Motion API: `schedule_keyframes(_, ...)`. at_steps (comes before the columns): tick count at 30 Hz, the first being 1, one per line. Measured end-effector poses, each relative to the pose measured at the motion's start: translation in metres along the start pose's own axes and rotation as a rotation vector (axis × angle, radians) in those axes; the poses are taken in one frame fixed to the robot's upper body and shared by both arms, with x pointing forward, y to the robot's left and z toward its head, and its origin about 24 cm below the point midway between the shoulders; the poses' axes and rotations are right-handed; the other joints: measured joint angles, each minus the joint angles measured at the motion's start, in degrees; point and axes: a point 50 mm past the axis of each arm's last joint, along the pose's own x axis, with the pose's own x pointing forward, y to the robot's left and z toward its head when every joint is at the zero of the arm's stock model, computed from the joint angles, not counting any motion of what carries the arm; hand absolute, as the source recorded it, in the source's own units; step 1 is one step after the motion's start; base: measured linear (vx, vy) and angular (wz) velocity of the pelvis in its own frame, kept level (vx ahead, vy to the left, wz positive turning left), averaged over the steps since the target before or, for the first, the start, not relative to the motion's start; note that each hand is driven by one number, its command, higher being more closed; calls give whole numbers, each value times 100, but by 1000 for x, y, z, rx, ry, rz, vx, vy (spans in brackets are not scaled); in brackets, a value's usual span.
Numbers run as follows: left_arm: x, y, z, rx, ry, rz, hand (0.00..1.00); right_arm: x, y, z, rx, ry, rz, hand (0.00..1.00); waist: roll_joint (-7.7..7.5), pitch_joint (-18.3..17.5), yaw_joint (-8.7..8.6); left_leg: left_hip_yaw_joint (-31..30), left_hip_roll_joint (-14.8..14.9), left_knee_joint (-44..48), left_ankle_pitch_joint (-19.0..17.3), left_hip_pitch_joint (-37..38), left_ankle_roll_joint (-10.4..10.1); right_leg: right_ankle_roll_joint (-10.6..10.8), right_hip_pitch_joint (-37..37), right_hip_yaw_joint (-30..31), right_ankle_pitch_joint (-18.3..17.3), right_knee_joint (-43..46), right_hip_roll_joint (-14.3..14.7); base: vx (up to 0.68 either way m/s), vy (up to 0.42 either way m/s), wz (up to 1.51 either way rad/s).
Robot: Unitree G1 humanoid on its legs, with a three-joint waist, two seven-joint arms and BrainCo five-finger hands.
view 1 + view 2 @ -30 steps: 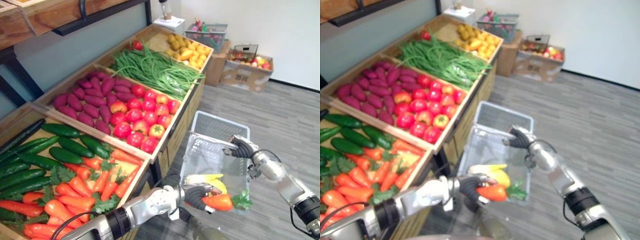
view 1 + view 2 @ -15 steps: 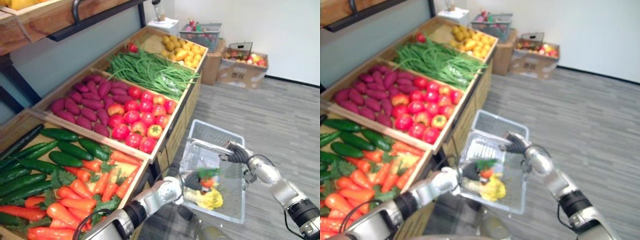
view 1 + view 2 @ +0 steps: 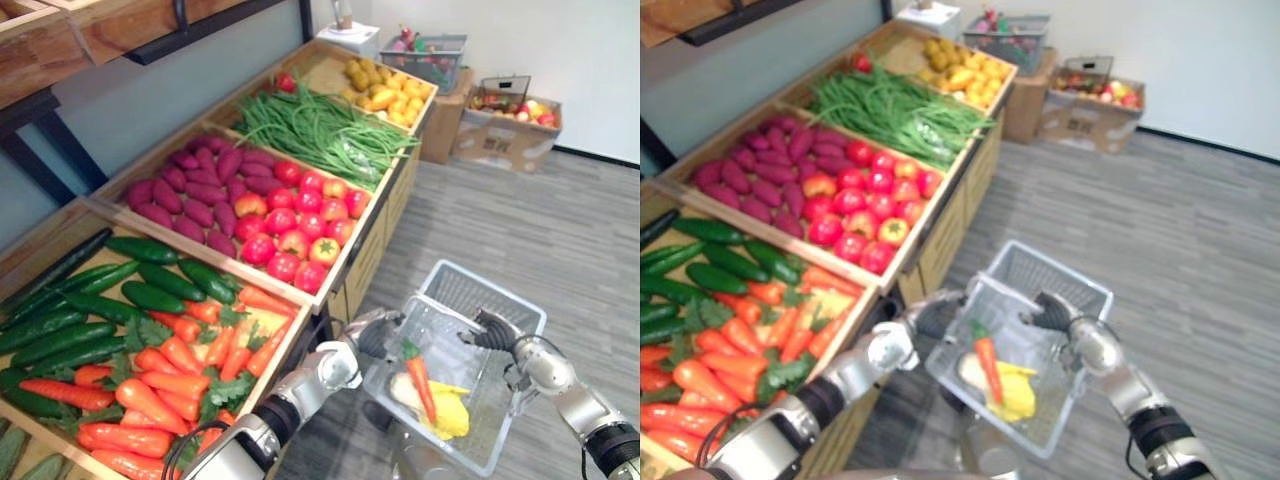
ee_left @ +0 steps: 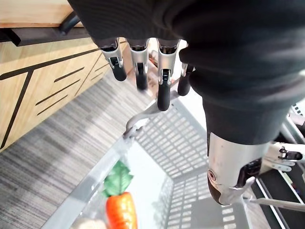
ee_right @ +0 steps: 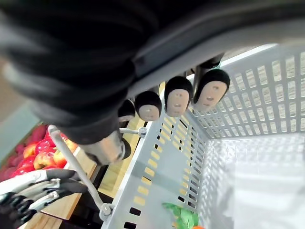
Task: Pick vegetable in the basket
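Currently carrot lies inside basket near its left wall, atop yellow produce. Left hand empty, fingers loose, just outside basket's left rim. Right hand curled round handle at right rim.

Wooden stand holds cucumbers, carrots, purple roots, tomatoes, beans, yellow fruit; boxes on floor.

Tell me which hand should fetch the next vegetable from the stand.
Left, probably: the left hand is open, empty and nearest the carrots; the right hand is curled on the basket handle.
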Motion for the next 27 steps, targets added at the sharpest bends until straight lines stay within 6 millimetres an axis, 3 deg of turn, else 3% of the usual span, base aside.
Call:
schedule_keyframes(6,-3,34,53,-49,-266,106,0,-16,6,-35,70,149,-41,100,67,31,199,-520,119,134,-29,-187,58,-25,136,-440,-28,-18,-172,15,-12,43)
schedule_keyframes(8,-14,45,74,-40,-392,102,0,-28,12,-49,104,209,-64,100,115,15,336,-807,232,198,-29,-244,59,-74,272,-737,-82,-5,-212,18,2,59)
schedule_keyframes(13,-48,67,95,-21,-564,121,0,-52,32,-74,213,339,-133,100,175,-89,628,-1512,353,236,40,-581,134,-184,384,-1456,-214,70,-370,10,-3,71)
schedule_keyframes(17,-66,76,97,-60,-596,175,0,-68,50,-93,340,461,-214,100,167,-244,798,-2349,338,207,184,-985,213,-281,522,-2265,-312,80,-598,29,-29,112)
schedule_keyframes(19,-77,81,96,-89,-596,241,0,-82,63,-109,427,568,-280,100,82,-419,942,-2861,203,68,330,-1212,287,-305,610,-2774,-405,82,-793,8,-31,117)
schedule_keyframes(27,-117,103,78,-232,-535,497,0,-130,109,-145,658,894,-411,100,-122,-656,1097,-4271,-381,-583,894,-1659,447,-418,882,-4087,-683,117,-1305,5,-15,95)
